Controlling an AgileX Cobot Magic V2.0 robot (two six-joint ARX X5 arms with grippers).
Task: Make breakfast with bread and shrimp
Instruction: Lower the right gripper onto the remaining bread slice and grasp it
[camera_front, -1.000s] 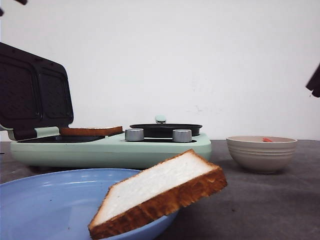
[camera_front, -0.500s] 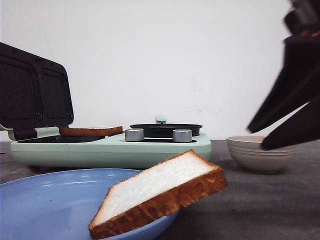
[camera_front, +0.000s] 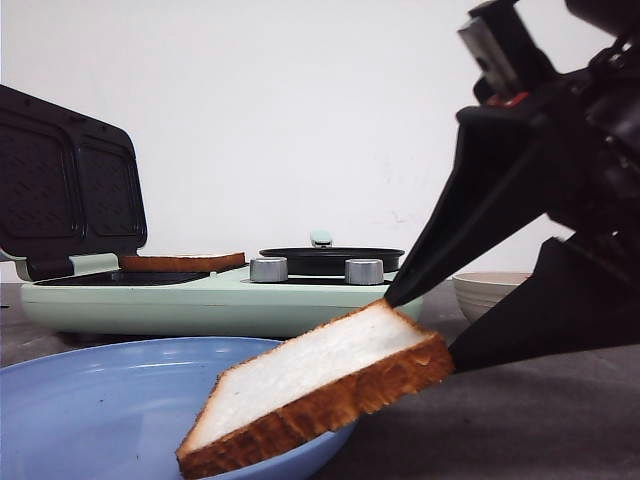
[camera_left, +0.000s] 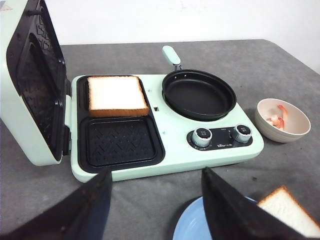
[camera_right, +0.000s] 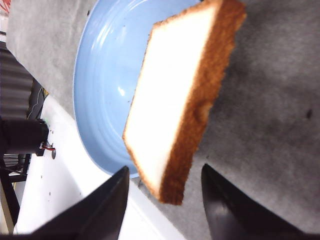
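One bread slice (camera_front: 320, 385) leans on the rim of the blue plate (camera_front: 90, 410), its corner sticking out past the edge. My right gripper (camera_front: 418, 332) is open, with one finger on each side of that corner (camera_right: 172, 175). A second bread slice (camera_left: 116, 95) lies in the rear compartment of the mint-green breakfast maker (camera_left: 165, 162). Shrimp pieces (camera_left: 276, 117) lie in the beige bowl (camera_left: 300, 132). My left gripper (camera_left: 156, 171) hangs open and holds nothing, over the table in front of the maker.
The maker's lid (camera_front: 60, 190) stands open at the left. A black pan (camera_left: 199, 94) sits on its right half, behind two knobs (camera_left: 202, 136). In the front view the right arm hides most of the bowl (camera_front: 485, 292).
My right gripper has swung in from the upper right and dropped to the plate's bread slice, covering the bowl in the front view. The bread has not moved.
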